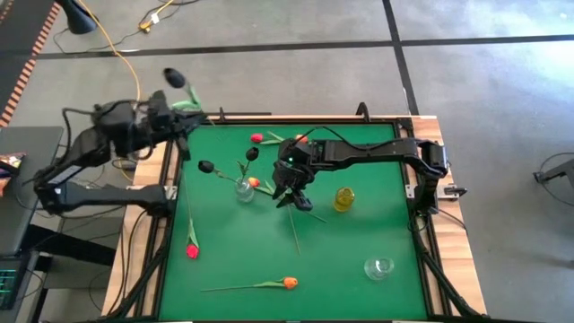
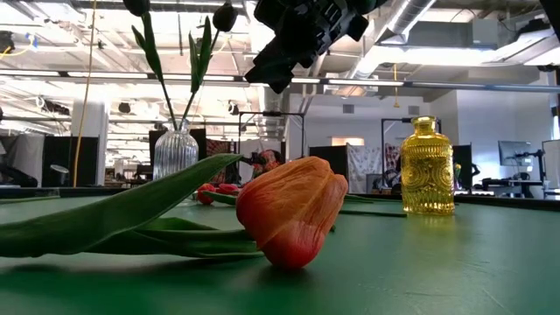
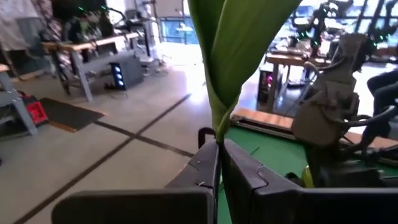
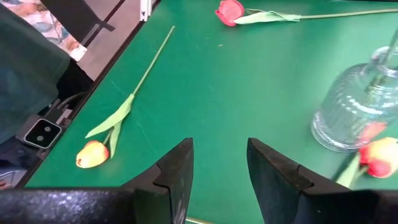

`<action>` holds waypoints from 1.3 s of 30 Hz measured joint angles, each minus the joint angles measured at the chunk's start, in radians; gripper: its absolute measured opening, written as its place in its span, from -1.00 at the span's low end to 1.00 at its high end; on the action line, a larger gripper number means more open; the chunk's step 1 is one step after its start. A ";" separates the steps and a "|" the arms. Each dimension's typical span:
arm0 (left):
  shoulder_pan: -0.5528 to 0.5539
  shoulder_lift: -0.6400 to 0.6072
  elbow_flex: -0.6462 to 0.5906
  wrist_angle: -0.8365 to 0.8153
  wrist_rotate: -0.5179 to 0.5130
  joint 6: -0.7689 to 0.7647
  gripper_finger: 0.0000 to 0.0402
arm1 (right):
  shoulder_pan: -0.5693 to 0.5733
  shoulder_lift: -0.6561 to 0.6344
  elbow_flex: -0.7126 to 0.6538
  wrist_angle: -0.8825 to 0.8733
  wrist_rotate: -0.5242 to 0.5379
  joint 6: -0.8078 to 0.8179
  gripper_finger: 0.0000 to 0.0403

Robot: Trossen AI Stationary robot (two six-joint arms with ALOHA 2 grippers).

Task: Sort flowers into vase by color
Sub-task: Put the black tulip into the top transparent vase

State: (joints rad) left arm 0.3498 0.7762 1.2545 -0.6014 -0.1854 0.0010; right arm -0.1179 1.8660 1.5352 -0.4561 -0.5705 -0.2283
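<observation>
My left gripper is over the table's far left corner, shut on a black tulip that stands up from it. My right gripper hangs open above the table's middle, touching nothing. Just left of it, a clear ribbed vase holds two black tulips by their stems. An orange tulip lies against that vase. A red tulip lies at the left, another at the far side. An orange tulip lies near the front edge. The yellow vase stands right of my right gripper. My left gripper pinches the black tulip's green stem at the base of its leaf between the two shut fingers. The leaf rises upright out of the fingertips, and the tulip is lifted clear of the table with its head beyond the far left corner.
A small clear glass vase stands near the right front corner. A raised frame rims the green mat. Bare mat lies between the front orange tulip and the yellow vase. An orange tulip head fills the low view's foreground.
</observation>
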 joint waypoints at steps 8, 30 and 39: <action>0.337 0.081 0.000 0.028 0.380 0.012 -1.00 | 0.028 0.000 0.000 0.004 0.020 -0.005 -0.13; 0.805 0.143 -0.250 0.460 1.028 -0.224 -1.00 | 0.017 0.000 0.000 0.031 0.051 -0.008 -0.13; 0.811 0.053 -0.441 0.729 1.080 -0.362 -1.00 | 0.009 0.000 0.000 0.031 0.051 -0.008 -0.13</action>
State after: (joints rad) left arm 1.1606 0.8295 0.8140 0.1272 0.8941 -0.3607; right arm -0.1087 1.8664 1.5352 -0.4255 -0.5196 -0.2363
